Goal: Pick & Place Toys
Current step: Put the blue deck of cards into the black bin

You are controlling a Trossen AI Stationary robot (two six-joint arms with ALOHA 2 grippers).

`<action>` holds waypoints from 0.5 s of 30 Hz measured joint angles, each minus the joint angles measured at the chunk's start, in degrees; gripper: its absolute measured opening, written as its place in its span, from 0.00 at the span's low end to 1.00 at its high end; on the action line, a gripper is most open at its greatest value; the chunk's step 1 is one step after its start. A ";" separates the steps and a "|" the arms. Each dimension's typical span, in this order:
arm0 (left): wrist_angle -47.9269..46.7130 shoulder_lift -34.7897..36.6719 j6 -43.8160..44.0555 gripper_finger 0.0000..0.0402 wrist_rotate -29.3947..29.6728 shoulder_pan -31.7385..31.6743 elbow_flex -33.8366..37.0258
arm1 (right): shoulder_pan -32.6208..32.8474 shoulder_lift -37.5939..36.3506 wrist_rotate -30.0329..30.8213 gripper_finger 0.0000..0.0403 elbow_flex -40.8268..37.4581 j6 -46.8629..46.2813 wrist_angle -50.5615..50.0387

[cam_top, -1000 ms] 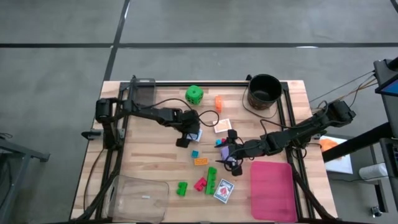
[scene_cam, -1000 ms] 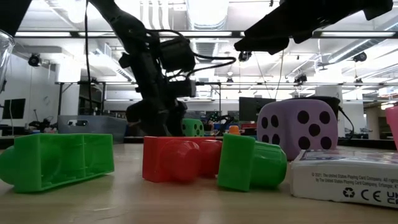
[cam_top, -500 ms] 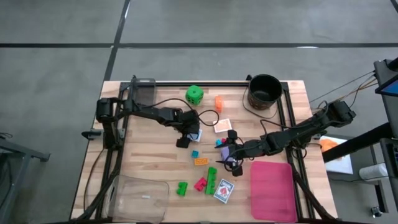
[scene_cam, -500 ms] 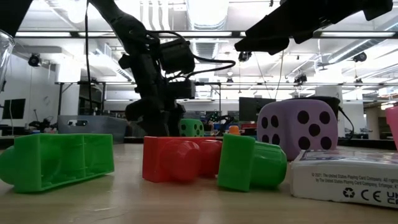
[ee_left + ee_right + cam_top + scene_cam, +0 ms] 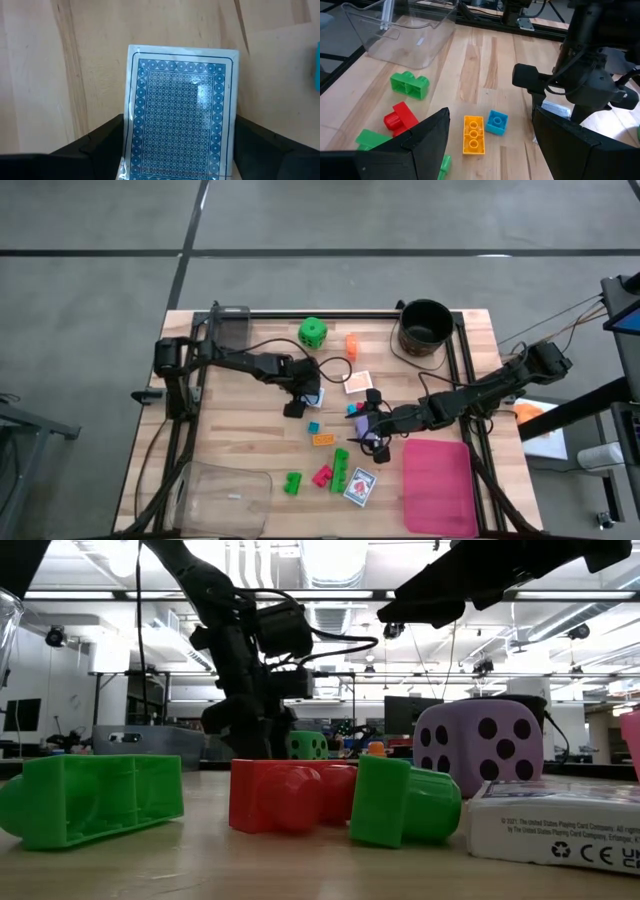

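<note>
My left gripper point(image 5: 180, 120) is shut on a blue-backed card pack point(image 5: 182, 105) that lies mid-table point(image 5: 315, 394); in the low view it stands low over the table point(image 5: 250, 735). My right gripper point(image 5: 491, 114) hovers open above the table point(image 5: 354, 434), with nothing between its fingers. Below and beyond it lie a yellow brick point(image 5: 473, 134), a teal brick point(image 5: 496, 122), a red brick point(image 5: 400, 119) and a green brick point(image 5: 410, 84). A purple dotted die point(image 5: 478, 745) rests near the right gripper. A green die point(image 5: 312, 332) sits at the far side. My left gripper pinches the card pack by its two long edges point(image 5: 131, 145), one finger point(image 5: 102, 140) on each side. The fingers come from above, nearly straight down, and lie on either side of the pack. The pack lies flat on the wood, blue back up.
A black bucket point(image 5: 425, 327) stands far right, a pink tray point(image 5: 437, 483) near right, a clear tub point(image 5: 222, 498) near left. An orange brick point(image 5: 351, 345), a small card point(image 5: 358, 382) and another card pack point(image 5: 360, 487) lie about.
</note>
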State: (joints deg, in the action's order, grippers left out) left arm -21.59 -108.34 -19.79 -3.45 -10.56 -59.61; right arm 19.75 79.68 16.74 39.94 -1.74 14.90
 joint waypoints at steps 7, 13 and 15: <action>4.12 3.44 1.31 0.74 -2.77 -0.03 2.94 | 0.00 0.00 -0.05 0.70 -0.02 -0.47 -0.26; 16.35 5.58 3.39 0.74 -5.11 -0.03 9.95 | -0.01 0.00 -0.07 0.70 -0.06 -0.77 -0.53; 19.69 6.50 4.34 0.74 -5.10 -0.04 12.15 | 0.00 0.00 -0.07 0.70 -0.11 -0.84 -0.54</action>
State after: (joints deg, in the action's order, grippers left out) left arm -1.89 -101.85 -15.45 -8.55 -10.60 -47.46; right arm 19.75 79.68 16.67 39.83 -2.58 14.35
